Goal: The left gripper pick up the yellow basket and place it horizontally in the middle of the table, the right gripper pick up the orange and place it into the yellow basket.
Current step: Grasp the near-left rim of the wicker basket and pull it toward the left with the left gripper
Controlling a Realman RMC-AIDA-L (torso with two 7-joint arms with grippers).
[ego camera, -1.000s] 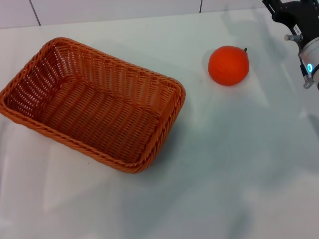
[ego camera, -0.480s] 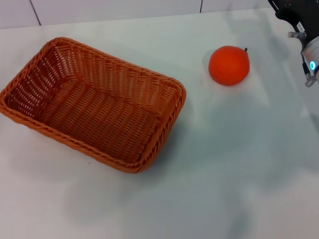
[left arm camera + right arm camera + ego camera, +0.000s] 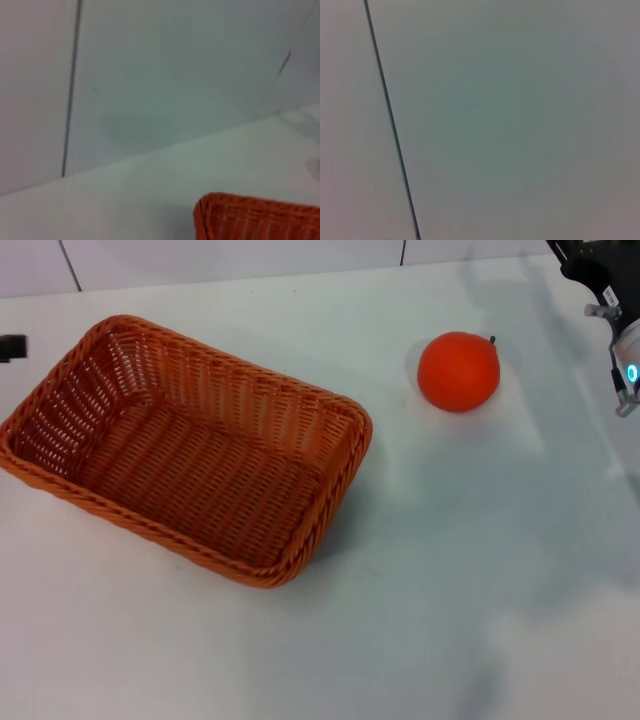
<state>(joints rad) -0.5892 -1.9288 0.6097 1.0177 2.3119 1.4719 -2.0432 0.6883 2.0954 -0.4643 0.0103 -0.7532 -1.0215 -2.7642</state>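
Progress looks close to nil: the yellow basket [image 3: 186,450] sits empty and skewed on the left part of the counter [image 3: 450,570], not yet squared up in the middle, and the orange [image 3: 459,371] rests on the bare counter well to its right, apart from it. The left gripper [image 3: 12,347] shows only as a dark tip just beside the basket's far left corner, the right gripper [image 3: 608,280] is beyond the orange at the right edge. Whether either one's jaws are open or closed cannot be told, and by my judgement both the basket move and the orange pick are left to do.
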